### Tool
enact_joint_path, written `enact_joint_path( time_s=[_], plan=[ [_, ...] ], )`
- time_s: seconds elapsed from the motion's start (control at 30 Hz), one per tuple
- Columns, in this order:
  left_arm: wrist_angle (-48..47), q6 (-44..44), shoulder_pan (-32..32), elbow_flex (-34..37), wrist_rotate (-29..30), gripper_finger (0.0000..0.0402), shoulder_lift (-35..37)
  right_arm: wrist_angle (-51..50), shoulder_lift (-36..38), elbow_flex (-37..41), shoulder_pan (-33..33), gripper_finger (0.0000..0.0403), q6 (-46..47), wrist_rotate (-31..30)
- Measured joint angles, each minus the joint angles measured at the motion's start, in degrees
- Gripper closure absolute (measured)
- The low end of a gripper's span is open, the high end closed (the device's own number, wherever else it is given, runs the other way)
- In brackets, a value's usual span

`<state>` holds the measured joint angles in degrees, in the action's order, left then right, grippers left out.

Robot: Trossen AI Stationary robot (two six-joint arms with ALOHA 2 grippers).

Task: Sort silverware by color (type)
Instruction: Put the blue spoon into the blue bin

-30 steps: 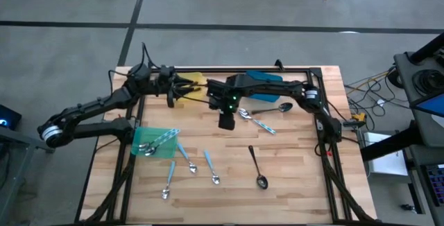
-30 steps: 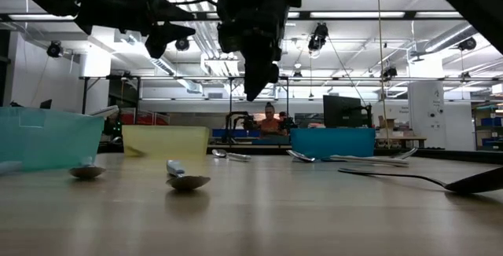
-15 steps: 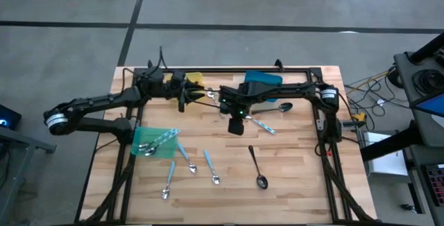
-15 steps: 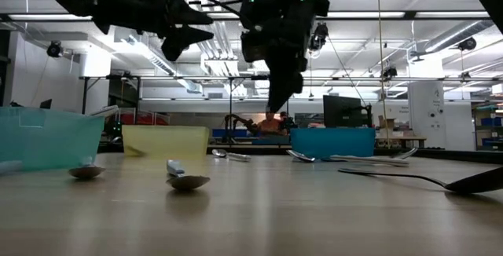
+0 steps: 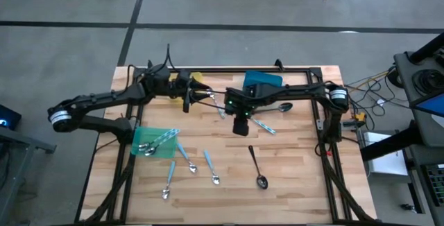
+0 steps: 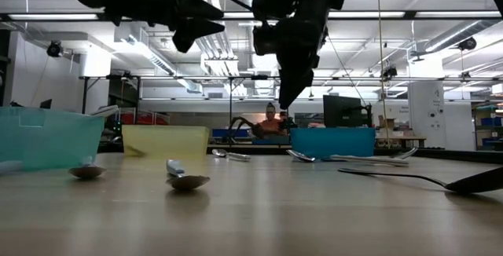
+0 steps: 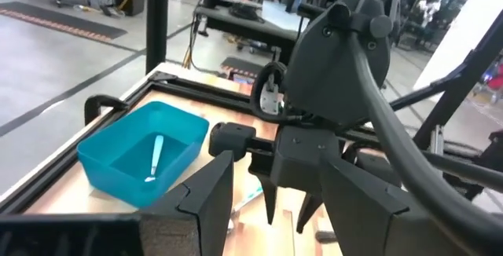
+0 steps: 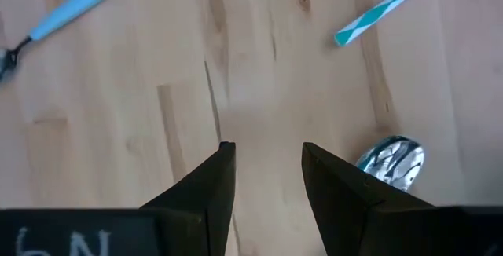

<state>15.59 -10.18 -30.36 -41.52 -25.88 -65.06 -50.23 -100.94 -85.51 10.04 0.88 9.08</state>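
Over the last second both arms have shifted rightward across the far half of the table. The right gripper has travelled from the middle toward the striped-handled spoon and now hangs just beside it, pointing down. Its wrist view shows the fingers parted at a moderate width with only bare wood between them, and the spoon's silver bowl just outside one finger. The left gripper has followed, moving from beside the yellow bin toward the centre. It is raised, its jaws are spread and it carries nothing. No silverware has moved. Several spoons sit in the green bin, and 1 blue-handled piece lies in the blue bin. 3 blue-handled spoons and 1 black spoon lie loose on the near half, and 1 dark spoon lies far right. Judgement: the right arm is lining up a pick of the striped spoon but is not yet centred on it, and sorting is less than half complete.
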Motion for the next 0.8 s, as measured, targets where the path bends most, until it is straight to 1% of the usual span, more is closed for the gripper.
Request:
enact_joint_path(
  time_s=[0.2,0.4,0.6,0.8],
  plan=[
    [-8.87,2.72,1.81,-5.68,0.24,0.0235,0.02,2.93,1.34,1.21,-0.41,0.0266,-1.76,-0.13],
    [-16.93,7.14,4.65,-11.09,5.14,0.0235,-0.24,4.61,1.73,1.39,-0.54,0.0266,-2.04,-0.26],
    [-17.02,8.23,5.6,-11.21,6.03,0.0235,0.02,6.26,1.85,1.44,-0.7,0.0266,-2.24,-0.28],
    [-16.91,8.58,6.0,-11.25,8.67,0.0235,-1.19,8.42,1.94,1.52,-0.65,0.0266,-2.22,-0.28]
  ],
)
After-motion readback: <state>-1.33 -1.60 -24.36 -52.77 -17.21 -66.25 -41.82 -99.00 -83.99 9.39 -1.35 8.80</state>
